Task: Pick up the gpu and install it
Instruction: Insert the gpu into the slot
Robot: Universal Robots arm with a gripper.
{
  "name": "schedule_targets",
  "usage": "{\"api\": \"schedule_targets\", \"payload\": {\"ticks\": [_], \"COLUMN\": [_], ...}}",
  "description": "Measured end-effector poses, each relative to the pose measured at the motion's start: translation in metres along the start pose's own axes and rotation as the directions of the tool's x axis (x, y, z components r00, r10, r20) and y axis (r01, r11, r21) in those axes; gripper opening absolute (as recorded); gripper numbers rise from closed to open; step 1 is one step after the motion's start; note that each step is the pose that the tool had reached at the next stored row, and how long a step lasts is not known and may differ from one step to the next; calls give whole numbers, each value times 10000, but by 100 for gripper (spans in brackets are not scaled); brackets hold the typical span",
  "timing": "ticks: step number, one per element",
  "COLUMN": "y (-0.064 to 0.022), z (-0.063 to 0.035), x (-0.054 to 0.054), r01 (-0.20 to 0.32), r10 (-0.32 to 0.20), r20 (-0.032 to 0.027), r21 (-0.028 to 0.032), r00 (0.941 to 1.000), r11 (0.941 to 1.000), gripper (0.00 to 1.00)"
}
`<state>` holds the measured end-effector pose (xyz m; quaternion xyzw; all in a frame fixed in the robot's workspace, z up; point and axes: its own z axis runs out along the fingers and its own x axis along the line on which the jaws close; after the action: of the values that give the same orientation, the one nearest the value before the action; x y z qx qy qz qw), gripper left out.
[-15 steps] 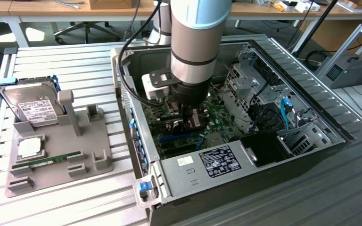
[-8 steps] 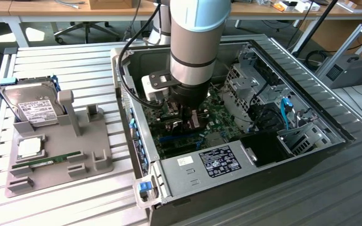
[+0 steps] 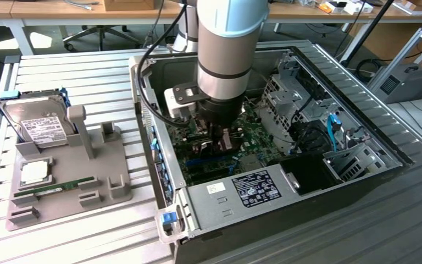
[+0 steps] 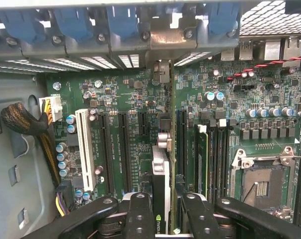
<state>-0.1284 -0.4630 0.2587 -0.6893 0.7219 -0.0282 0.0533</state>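
In the wrist view my gripper (image 4: 166,221) is shut on the gpu (image 4: 163,169), which I see edge-on: a thin green board with a black and silver cooler on one side. The card stands upright over the black expansion slots of the motherboard (image 4: 125,114). Its silver end bracket (image 4: 165,37) reaches the case's rear slot wall. Whether the card's edge is seated in a slot I cannot tell. In the exterior view the gripper (image 3: 222,140) is down inside the open computer case (image 3: 196,220), above the motherboard.
A grey fixture (image 3: 116,187) on the exterior view's left carries a hard drive (image 3: 39,126), a processor chip (image 3: 35,173) and a memory stick (image 3: 53,188). Inside the case are the labelled power supply (image 3: 255,190), drive cages (image 3: 292,96), a white slot (image 4: 84,149), the processor socket (image 4: 262,184) and a cable bundle (image 4: 26,122).
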Motion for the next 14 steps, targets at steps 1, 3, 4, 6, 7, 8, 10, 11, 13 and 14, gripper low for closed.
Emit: {"api": "schedule_targets", "payload": {"ticks": [1,3,4,6,7,8,10,11,13,14], "y": [3,7,8,11,11,11,15,15,14,10], "z": [-1,-1,0,14,18,21,55,56,45,11], "x": [0,0,0,1,1,2,3,3,1,1], "r01": [0,0,0,-1,0,0,0,0,-2,-5], "r10": [0,0,0,1,0,0,0,0,2,5], "r20": [-1,0,0,1,-2,-5,-4,-1,4,1], "r21": [-1,0,0,0,-2,-3,-2,-1,1,1], "r00": [10000,10000,10000,10000,10000,10000,10000,10000,10000,10000], "r11": [10000,10000,10000,10000,10000,10000,10000,10000,10000,10000], "gripper": [27,27,27,27,27,27,27,27,27,27]}}
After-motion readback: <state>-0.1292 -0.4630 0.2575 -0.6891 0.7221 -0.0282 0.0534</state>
